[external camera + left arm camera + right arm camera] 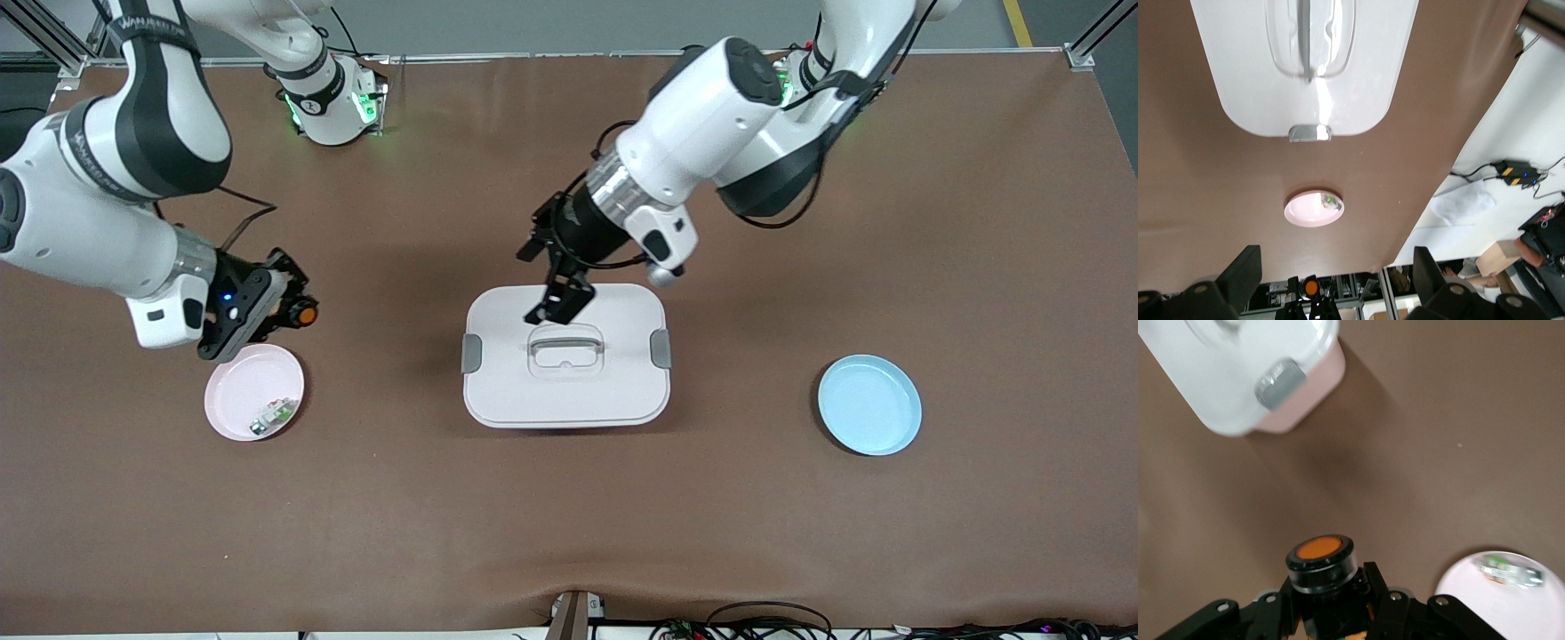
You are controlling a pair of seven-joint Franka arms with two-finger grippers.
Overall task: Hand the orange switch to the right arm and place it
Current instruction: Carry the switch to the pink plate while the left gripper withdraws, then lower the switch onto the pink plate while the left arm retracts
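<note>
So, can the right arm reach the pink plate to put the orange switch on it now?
Probably yes. The right gripper, shut on the orange switch, hangs by the pink plate's rim. Only a small green-white part lies in it; the left gripper is open over the white lidded box.

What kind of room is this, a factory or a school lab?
Probably a robotics test lab. Two white jointed arms stand at a brown-covered table; the right tool grips a tiny orange-capped switch, and loose cables trail past aluminium framing.
</note>
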